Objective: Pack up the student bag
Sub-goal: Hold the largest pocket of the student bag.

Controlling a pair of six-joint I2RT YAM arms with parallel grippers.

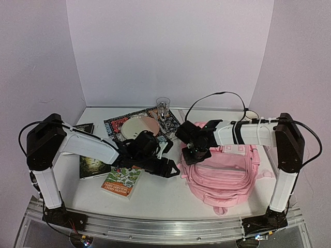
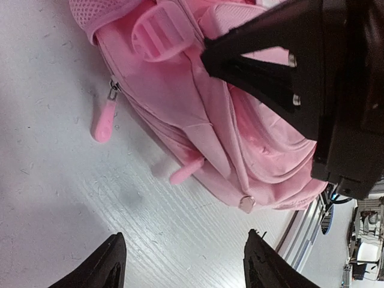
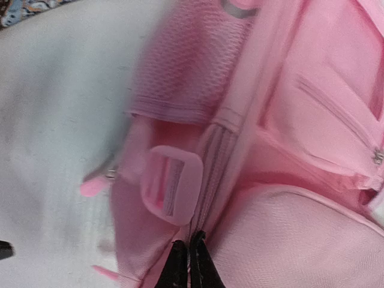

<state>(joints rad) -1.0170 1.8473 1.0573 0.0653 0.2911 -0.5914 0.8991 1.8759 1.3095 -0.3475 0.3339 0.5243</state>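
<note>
The pink student bag lies flat on the right half of the table. It fills the right wrist view and the top of the left wrist view. My right gripper is at the bag's upper left corner, shut on the bag's strap beside a pink buckle. My left gripper is open and empty, low over the white table just left of the bag. Pink zipper pulls lie on the table ahead of its fingertips.
Two books lie at the left front under my left arm. A patterned mat with a pink plate and a clear glass are at the back. A white cup is at the back right. Metal rail at the front edge.
</note>
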